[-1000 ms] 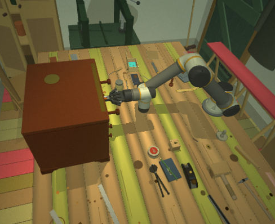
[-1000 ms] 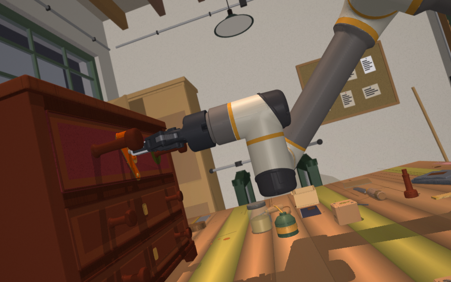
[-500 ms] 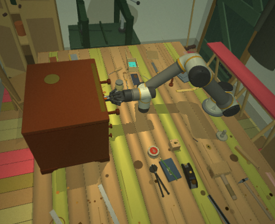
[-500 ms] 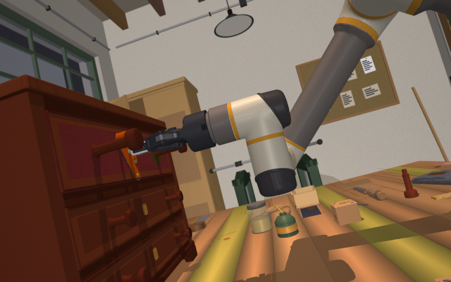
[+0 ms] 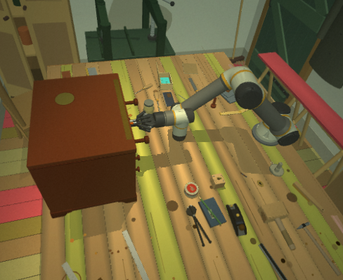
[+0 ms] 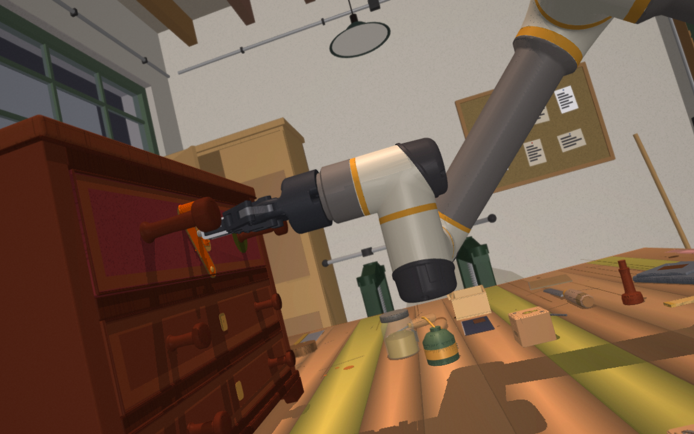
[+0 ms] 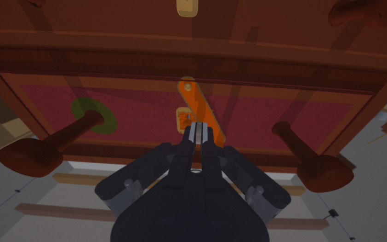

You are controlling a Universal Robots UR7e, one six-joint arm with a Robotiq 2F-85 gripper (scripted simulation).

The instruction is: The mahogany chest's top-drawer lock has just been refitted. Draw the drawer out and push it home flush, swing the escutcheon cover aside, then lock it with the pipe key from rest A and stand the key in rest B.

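Note:
The mahogany chest [image 5: 80,140] stands at the left of the bench, its top drawer [image 6: 166,232] in line with the front. The orange escutcheon cover [image 7: 202,111] stands slanted up from its brass pivot [image 7: 187,86], and part of the brass keyhole plate [image 7: 184,119] shows beside it. My gripper [image 7: 199,132] is closed and empty, its tips right at the cover's upper half, between the drawer's two knobs [image 7: 50,144] [image 7: 312,159]. The pipe key [image 6: 629,283] stands upright far off on the right of the bench, and I cannot tell the rest under it apart.
Behind the work stand a pale cupboard [image 6: 263,216] and a green frame [image 5: 129,35]. On the bench near the chest lie a green can [image 6: 438,345], a cream tin [image 6: 401,343] and small boxes [image 6: 532,325]. Hand tools lie on the near bench [image 5: 213,214].

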